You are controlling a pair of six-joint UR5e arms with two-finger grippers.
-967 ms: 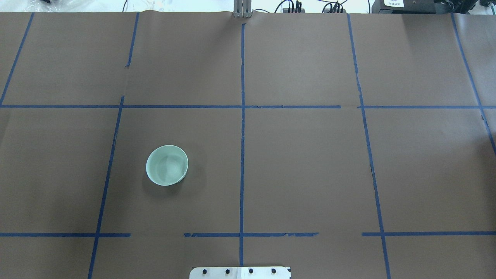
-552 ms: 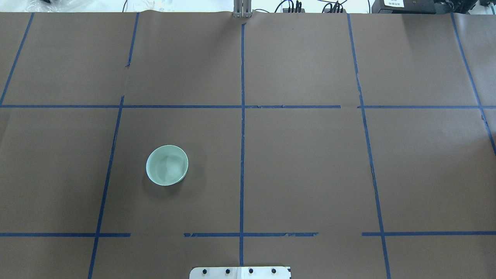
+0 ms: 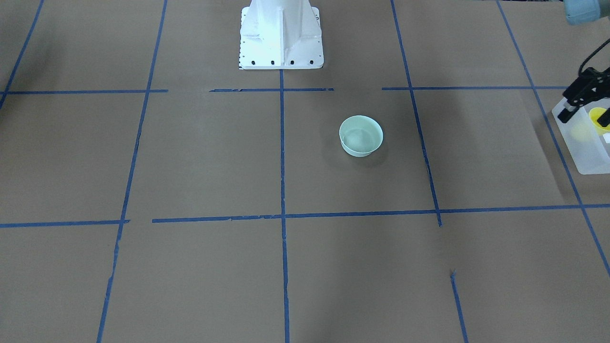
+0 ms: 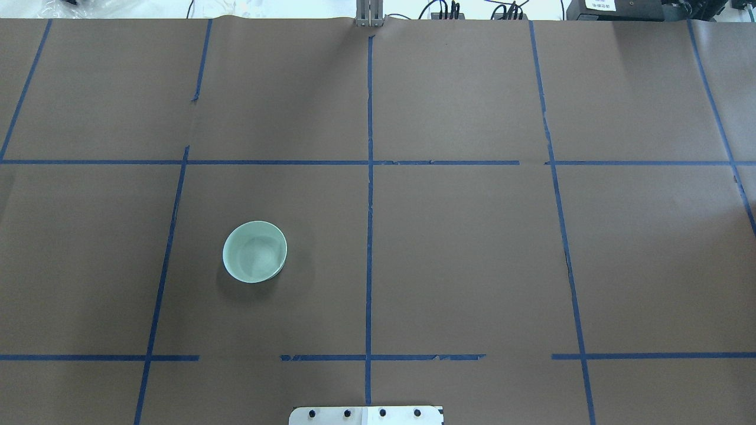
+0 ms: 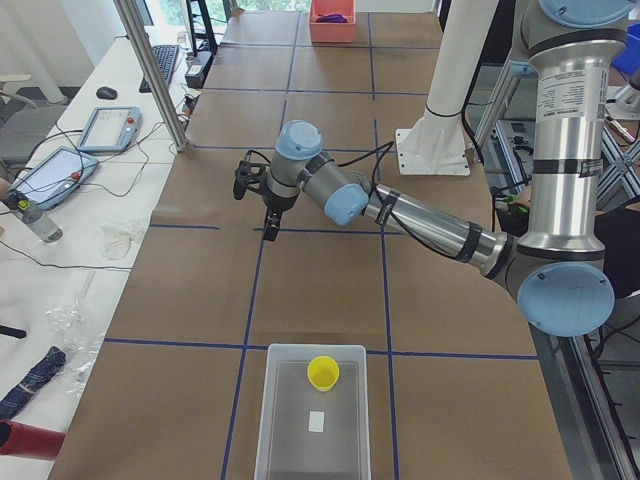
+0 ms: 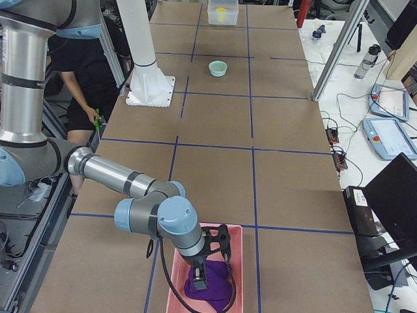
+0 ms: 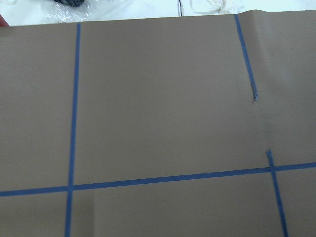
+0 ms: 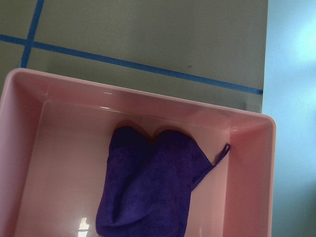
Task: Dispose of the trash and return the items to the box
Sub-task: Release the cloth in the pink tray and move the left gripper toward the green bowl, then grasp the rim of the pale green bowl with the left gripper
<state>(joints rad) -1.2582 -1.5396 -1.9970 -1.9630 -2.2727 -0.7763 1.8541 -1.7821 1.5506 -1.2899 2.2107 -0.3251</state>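
Note:
The pale mint-green bowl (image 4: 254, 252) stands upright on the brown table left of centre; it also shows in the front view (image 3: 360, 136) and the right side view (image 6: 217, 68). The yellow cup (image 5: 322, 372) stands inside the frosted box (image 5: 290, 440) at the table's left end, also seen in the front view (image 3: 599, 119). My left gripper (image 3: 565, 105) hangs above the table beside the box (image 3: 584, 152), open and empty. My right gripper (image 6: 214, 268) hovers over a pink bin (image 6: 236, 261) holding a purple cloth (image 8: 148, 182); it is opening.
The white robot base (image 3: 281, 38) stands at the table's near-robot edge. A metal post (image 5: 150, 70) rises at the far edge. A person (image 6: 85, 78) stands behind the base. Tablets and cables lie on the side desk (image 5: 60, 170).

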